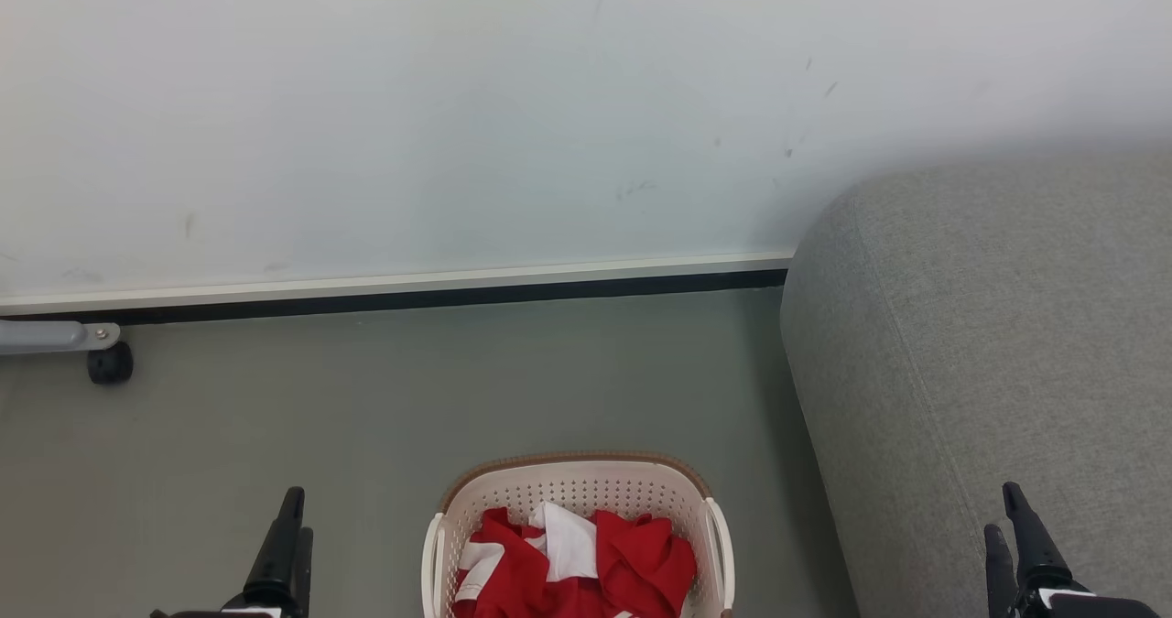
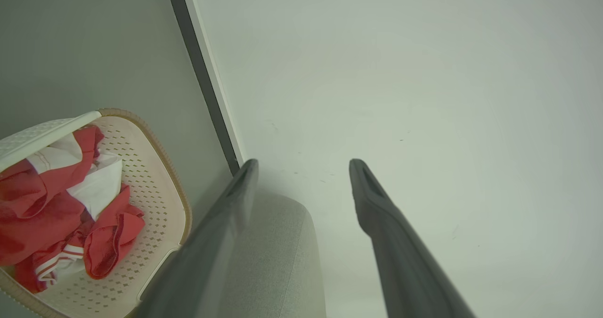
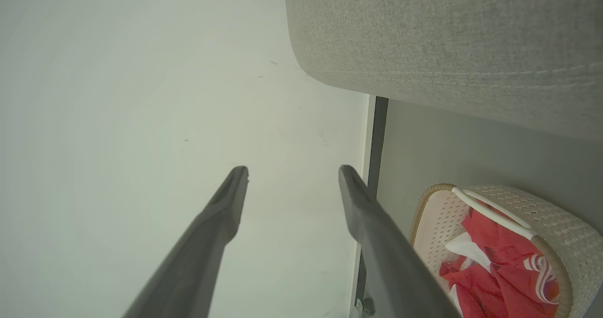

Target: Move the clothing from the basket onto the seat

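our left gripper [image 2: 304, 163] & right gripper [image 3: 292, 169] are spread wide w/ nothing in them. the clothing [image 1: 632, 563] sits bunched in the basket [image 1: 577, 460] near the seat [image 1: 989, 325]. we think fingers cld snag the holes & tip it.

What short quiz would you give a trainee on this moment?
1. True or false: the clothing lies inside the basket.
2. The seat stands to the basket's: A) robot's left, B) robot's right, C) underside.
3. Fill in: the left gripper and right gripper are both ____, holding nothing.
Key: 1 true; 2 B; 3 open.
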